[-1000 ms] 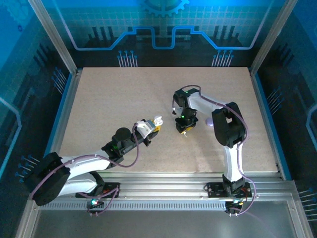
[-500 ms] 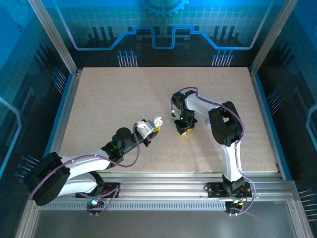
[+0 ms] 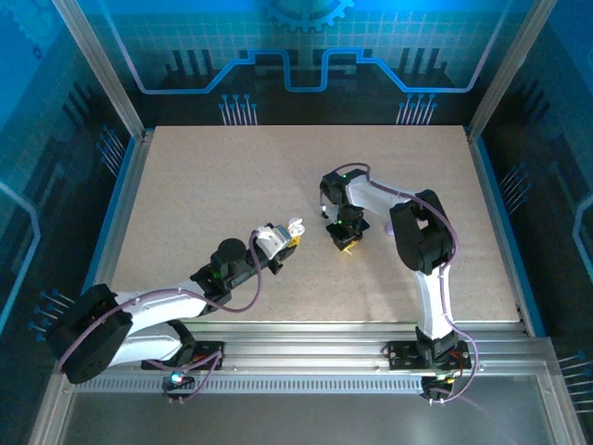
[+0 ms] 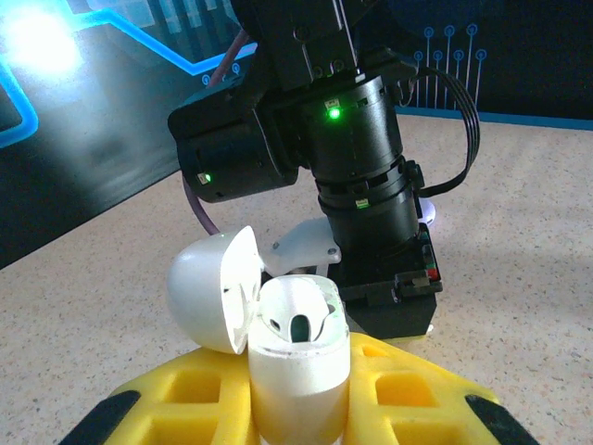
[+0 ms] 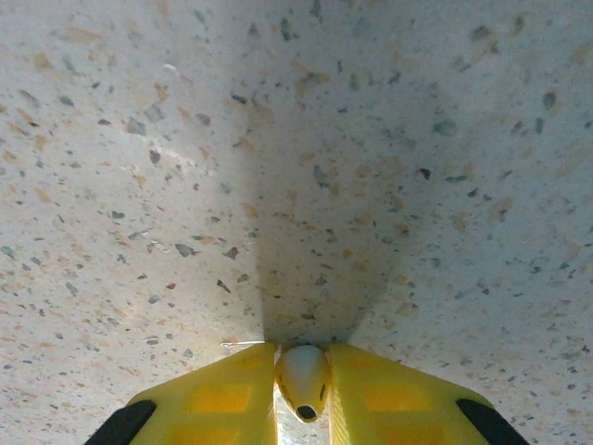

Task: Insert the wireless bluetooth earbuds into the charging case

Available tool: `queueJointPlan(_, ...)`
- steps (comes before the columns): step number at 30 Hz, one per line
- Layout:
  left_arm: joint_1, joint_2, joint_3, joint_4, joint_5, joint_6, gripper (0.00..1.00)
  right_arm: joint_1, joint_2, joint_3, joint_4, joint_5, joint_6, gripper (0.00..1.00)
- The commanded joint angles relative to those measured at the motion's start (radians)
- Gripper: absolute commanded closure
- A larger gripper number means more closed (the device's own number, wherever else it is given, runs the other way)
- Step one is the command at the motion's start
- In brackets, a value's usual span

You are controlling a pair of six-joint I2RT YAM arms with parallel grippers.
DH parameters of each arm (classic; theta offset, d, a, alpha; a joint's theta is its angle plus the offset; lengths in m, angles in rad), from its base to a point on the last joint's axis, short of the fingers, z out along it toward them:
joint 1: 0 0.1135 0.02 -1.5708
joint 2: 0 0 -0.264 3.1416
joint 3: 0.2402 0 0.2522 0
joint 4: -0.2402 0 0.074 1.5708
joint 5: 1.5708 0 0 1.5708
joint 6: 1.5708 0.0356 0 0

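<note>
My left gripper [image 4: 298,394] is shut on the white charging case [image 4: 296,362], held upright with its lid [image 4: 211,289] hinged open to the left; one socket in the case looks dark and hollow. In the top view the case [image 3: 294,226] sits at the table's middle, at the tip of the left gripper [image 3: 283,237]. My right gripper [image 5: 302,380] points straight down at the table and is shut on a white earbud [image 5: 303,375], pinched between the yellow fingers [image 5: 222,394]. The right gripper [image 3: 345,243] hangs just right of the case. The other earbuds are out of view.
A pale purple puck [image 3: 397,226] lies on the speckled table [image 3: 232,176] just right of the right wrist, and its edge [image 4: 430,213] peeks out behind that wrist. Metal frame rails [image 3: 120,199] border the table on the left and right.
The right wrist has barely moved. The left arm with the open case has stayed put.
</note>
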Motion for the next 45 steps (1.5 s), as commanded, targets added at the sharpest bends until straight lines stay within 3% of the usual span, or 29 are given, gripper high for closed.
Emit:
queueJointPlan(1, 0.001, 0.021, 0.017, 0.016, 0.003, 0.002, 0.89, 0.011, -0.041, -0.025, 0.037, -0.005, 0.031, 0.83)
queueJointPlan(13, 0.002, 0.164, 0.074, 0.089, 0.045, -0.028, 0.89, 0.008, -0.351, -0.113, 0.210, -0.151, 0.236, 0.86)
queueJointPlan(26, -0.003, 0.269, 0.149, 0.217, 0.133, -0.046, 0.89, -0.012, -0.697, -0.297, 0.533, -0.326, 0.414, 0.87)
queueJointPlan(34, -0.004, 0.267, 0.143, 0.291, 0.158, -0.045, 0.89, -0.018, -0.818, -0.387, 0.678, -0.449, 0.460, 0.87)
queueJointPlan(45, -0.005, 0.353, 0.114, 0.586, 0.159, -0.145, 0.90, -0.024, -0.929, -0.539, 0.935, -0.531, 0.550, 0.86)
